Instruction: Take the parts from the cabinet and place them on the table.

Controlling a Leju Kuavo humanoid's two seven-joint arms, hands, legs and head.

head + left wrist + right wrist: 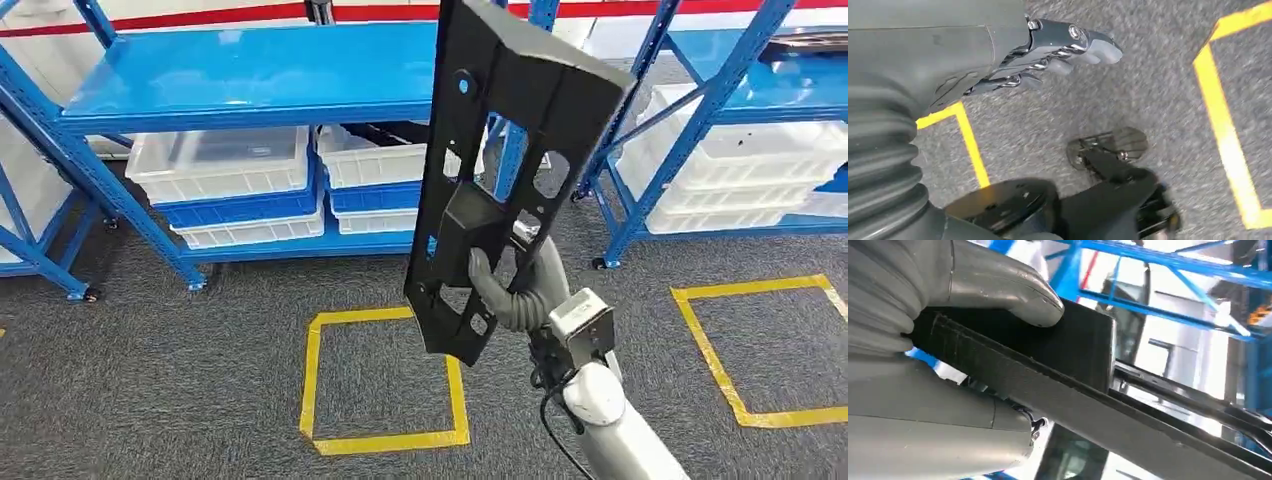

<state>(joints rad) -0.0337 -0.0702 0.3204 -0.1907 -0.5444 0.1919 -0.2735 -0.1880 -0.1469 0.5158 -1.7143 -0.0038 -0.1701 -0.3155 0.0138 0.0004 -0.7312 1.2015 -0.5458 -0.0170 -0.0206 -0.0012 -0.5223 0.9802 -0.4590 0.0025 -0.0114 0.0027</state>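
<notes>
The right hand (510,290) grips a long, flat black plastic panel (510,170) pierced with several cut-outs, holding it by a raised block near its lower end. The panel stands nearly upright in the centre of the head view, tilted so its top leans toward the upper right of the frame, with its lower tip hanging above the grey carpet (180,380). In the right wrist view the thick grey thumb (1013,290) presses onto the block of the panel (1073,370), while the rest of the hand (938,405) lies on the panel's other side.

Behind the panel, across the upper left and centre of the head view, stands a blue metal shelving rack (250,75) with a bare top shelf; under it sit translucent white plastic bins (225,165) stacked with blue trays. A second blue rack (770,80) with more white bins (740,170) fills the upper right. Yellow tape squares (385,380) mark the carpet in the lower centre and lower right.

The left hand (1048,50) hangs above the carpet in the left wrist view, its dark fingers (1013,82) extended with nothing in them, though the blur makes their exact spread hard to judge.
</notes>
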